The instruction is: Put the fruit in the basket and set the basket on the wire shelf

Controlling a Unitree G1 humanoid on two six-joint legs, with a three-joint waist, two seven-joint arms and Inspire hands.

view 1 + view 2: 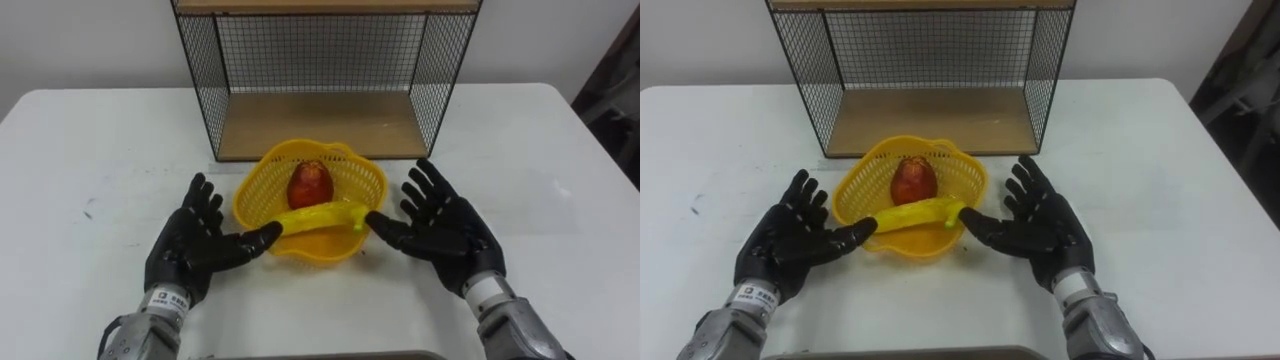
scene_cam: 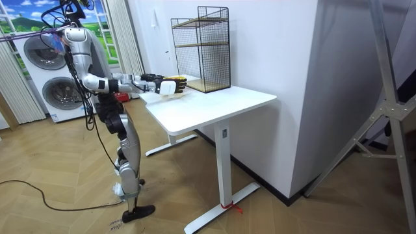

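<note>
Flanking the yellow basket (image 1: 258,190) on the white surface (image 1: 100,150), both hands are seen spread open, fingers straight, a banana held between the thumb tips: the left hand (image 1: 195,245) at about 8 o'clock of the basket, the right hand (image 1: 445,225) at about 4 o'clock, each thumb reaching in toward the basket's near wall. Whether the thumbs touch the wall cannot be told. One fruit is already found inside: a red fruit (image 1: 311,184) sits near the middle, and the banana (image 1: 318,217) is held crosswise over the 6 o'clock side, not yet laid down. The wire shelf (image 1: 320,125) stands at 12 o'clock, just behind the basket, its wooden lower board open toward the robot.

The first part of the task is judged nearly done; letting the banana go into the basket and the lift onto the shelf are left. The basket is judged to be light, thin latticed plastic, so some flex under pressure is to be expected, and its wavy rim offers little to hook. It is best taken at 3 and 9 o'clock, with the palms pressed evenly against opposite walls, low under the flare. The banana is judged the loose item: once laid near the rim, it may slide off if the basket is tipped toward the robot, so a level carry is called for.
</note>
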